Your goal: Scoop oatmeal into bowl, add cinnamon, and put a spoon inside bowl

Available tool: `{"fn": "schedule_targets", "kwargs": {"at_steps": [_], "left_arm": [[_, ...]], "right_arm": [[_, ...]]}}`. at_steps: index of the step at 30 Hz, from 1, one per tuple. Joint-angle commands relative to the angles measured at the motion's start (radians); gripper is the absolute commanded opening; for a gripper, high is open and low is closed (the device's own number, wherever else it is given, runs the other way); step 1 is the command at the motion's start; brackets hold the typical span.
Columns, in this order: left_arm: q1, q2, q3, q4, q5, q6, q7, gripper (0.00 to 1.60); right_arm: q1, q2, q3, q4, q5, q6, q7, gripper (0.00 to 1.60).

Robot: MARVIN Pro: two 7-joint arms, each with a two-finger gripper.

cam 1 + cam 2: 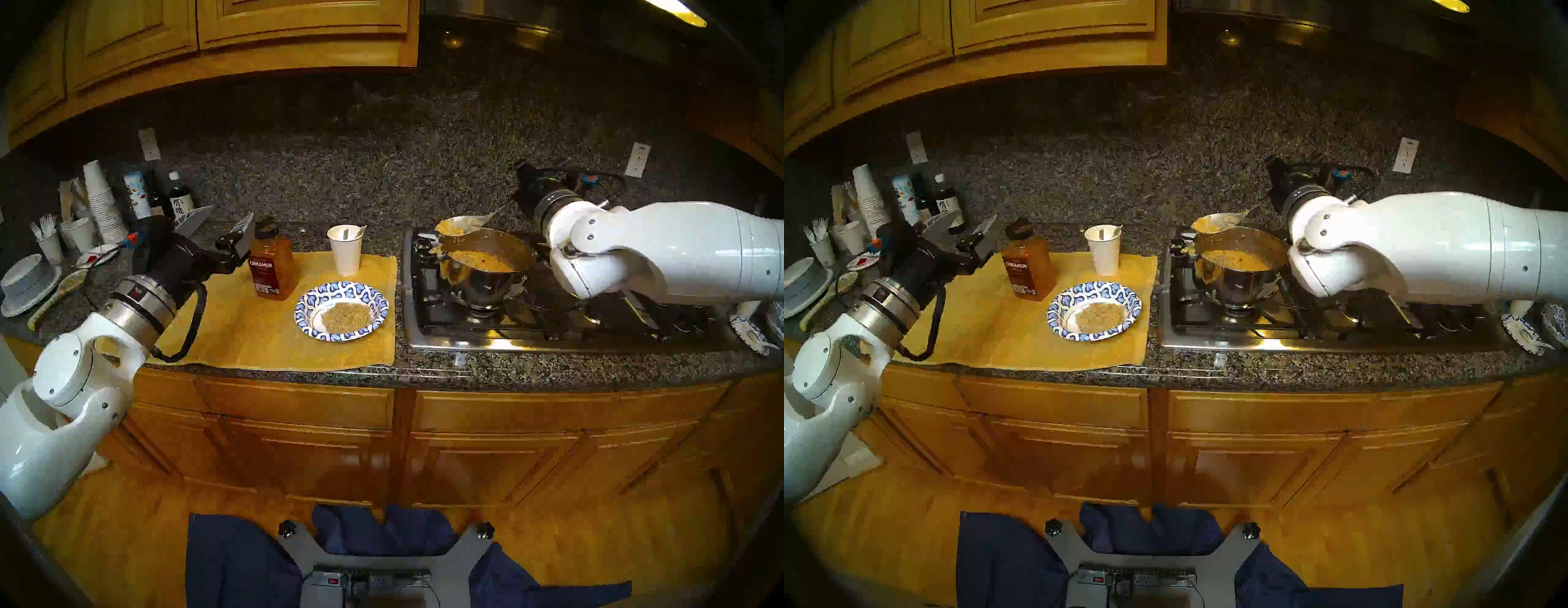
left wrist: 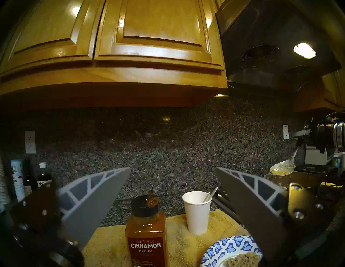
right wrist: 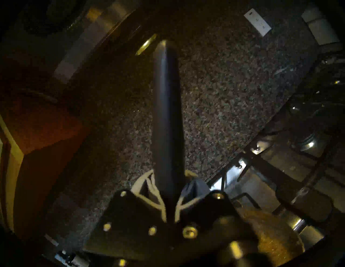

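Right jaws point(image 3: 169, 186) pinching the serving spoon point(image 1: 460, 224) above the pot point(image 1: 488, 267); left jaws point(image 2: 172, 188) spread, idle left of cinnamon point(image 1: 271, 265). Oatmeal point(image 1: 344, 316) already in bowl point(image 1: 312, 303); likely more scooping underway. Cinnamon unadded; white spoon point(image 1: 359, 232) still in cup point(image 1: 345, 250) on surface point(image 1: 551, 365).

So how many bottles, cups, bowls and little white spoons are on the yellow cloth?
On the yellow cloth:
cinnamon bottle: 1
white paper cup: 1
blue-and-white bowl: 1
little white spoon, standing in the cup: 1
Total: 4
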Motion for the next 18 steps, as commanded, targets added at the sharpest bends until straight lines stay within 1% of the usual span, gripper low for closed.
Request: {"fn": "schedule_targets", "kwargs": {"at_steps": [1, 3, 7, 12, 18], "left_arm": [[-0.018, 0.001, -0.023, -0.012, 0.002, -0.012, -0.001, 1.60], [-0.018, 0.001, -0.023, -0.012, 0.002, -0.013, -0.001, 1.60], [-0.018, 0.000, -0.024, -0.012, 0.002, -0.013, -0.002, 1.60], [-0.018, 0.000, -0.023, -0.012, 0.002, -0.013, -0.002, 1.60], [-0.018, 0.001, -0.023, -0.012, 0.002, -0.013, -0.001, 1.60]], "right_arm": [[0.114, 0.106, -0.015, -0.024, -0.055, 0.008, 0.004, 0.00], [0.118, 0.120, -0.026, -0.031, -0.069, 0.023, 0.001, 0.00], [0.151, 0.122, -0.074, -0.043, -0.095, 0.048, -0.010, 0.00], [0.167, 0.096, -0.109, -0.037, -0.126, 0.061, -0.019, 0.00], [0.180, 0.058, -0.129, -0.024, -0.152, 0.069, -0.032, 0.00]]}}
